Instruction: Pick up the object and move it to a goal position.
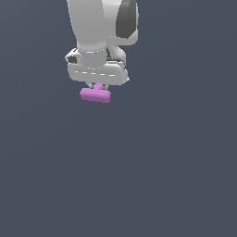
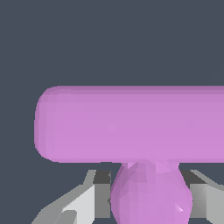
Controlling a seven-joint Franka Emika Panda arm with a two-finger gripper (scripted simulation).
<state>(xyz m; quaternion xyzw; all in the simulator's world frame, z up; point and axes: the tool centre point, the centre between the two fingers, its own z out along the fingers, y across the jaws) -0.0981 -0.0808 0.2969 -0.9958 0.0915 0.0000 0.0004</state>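
Observation:
The object (image 1: 95, 95) is a small pink-purple block hanging just under the white hand of the arm, near the top of the exterior view. One bar shows below the hand; its thin middle piece runs up between the fingers, whose tips are hidden there. In the wrist view the object (image 2: 131, 124) fills most of the picture, and its narrow part sits between two grey fingers (image 2: 81, 199). My gripper (image 2: 148, 197) is shut on the object. I cannot tell how far the block hangs above the dark surface.
A plain dark blue-grey surface (image 1: 162, 176) fills both views. The white arm with its dark joint cover (image 1: 126, 18) comes down from the top of the exterior view.

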